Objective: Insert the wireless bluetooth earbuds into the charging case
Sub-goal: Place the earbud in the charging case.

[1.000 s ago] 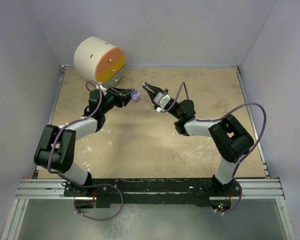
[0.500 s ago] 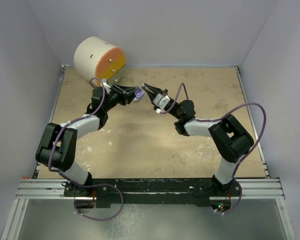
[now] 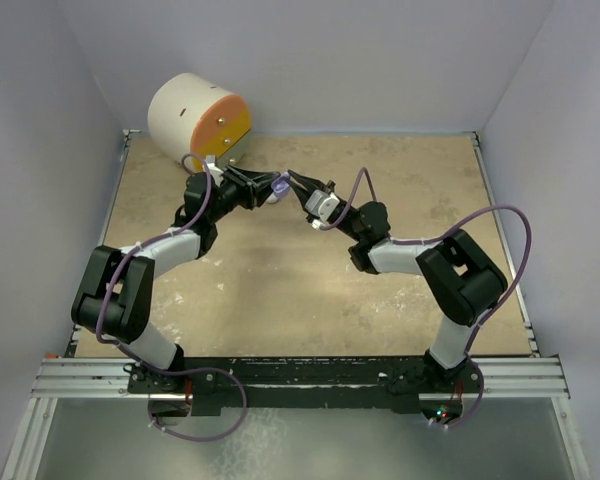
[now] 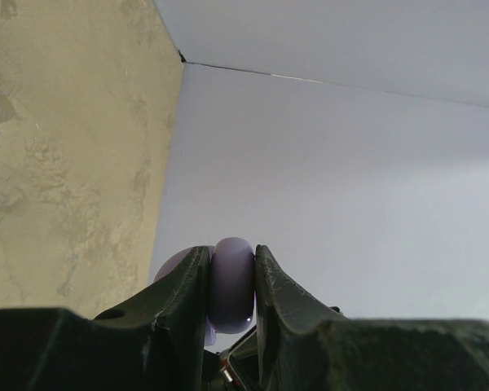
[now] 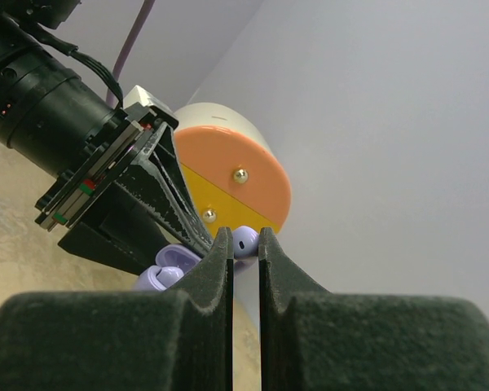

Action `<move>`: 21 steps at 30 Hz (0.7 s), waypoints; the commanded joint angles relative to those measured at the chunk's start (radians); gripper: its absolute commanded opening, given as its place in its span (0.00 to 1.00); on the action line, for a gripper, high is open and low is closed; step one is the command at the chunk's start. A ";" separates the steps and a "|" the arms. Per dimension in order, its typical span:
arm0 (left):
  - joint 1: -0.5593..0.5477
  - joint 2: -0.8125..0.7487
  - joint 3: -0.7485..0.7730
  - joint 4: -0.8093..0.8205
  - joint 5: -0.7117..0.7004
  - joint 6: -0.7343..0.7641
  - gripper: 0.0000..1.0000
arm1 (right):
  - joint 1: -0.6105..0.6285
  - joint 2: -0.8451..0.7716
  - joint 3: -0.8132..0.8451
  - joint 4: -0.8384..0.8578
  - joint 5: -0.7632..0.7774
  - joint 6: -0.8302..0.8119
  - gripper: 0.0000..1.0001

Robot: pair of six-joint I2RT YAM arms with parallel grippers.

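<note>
L gripper point(image 4: 231, 254) clamped on lilac rounded plastic charging case point(image 4: 231, 289), just above frame centre; R gripper point(image 5: 240, 238) pinched on tiny purple earbud point(image 5: 245, 241), just beside case.

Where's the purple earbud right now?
The purple earbud sits between the right gripper's tips, midair left of centre, beside the lilac case held by the left gripper.

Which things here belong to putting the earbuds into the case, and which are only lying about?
For the job:
- case, lilac, clamped in the left gripper
- earbud, purple, pinched in the right gripper, close to the case

Lying about:
- drum, white with an orange and yellow face, in the far left corner
</note>
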 commanded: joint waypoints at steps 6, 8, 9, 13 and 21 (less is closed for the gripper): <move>-0.009 -0.028 0.046 0.042 0.015 -0.008 0.00 | 0.008 -0.007 -0.003 0.041 -0.017 -0.017 0.00; -0.011 -0.032 0.045 0.039 0.017 -0.006 0.00 | 0.010 -0.004 -0.001 0.039 -0.016 -0.017 0.00; -0.013 -0.034 0.044 0.037 0.016 -0.006 0.00 | 0.009 -0.003 0.000 0.039 -0.016 -0.017 0.00; -0.015 -0.046 0.046 0.028 0.019 -0.004 0.00 | 0.012 0.003 -0.001 0.035 -0.014 -0.018 0.00; -0.016 -0.067 0.050 0.003 0.020 0.000 0.00 | 0.012 0.006 0.000 0.025 -0.002 -0.029 0.00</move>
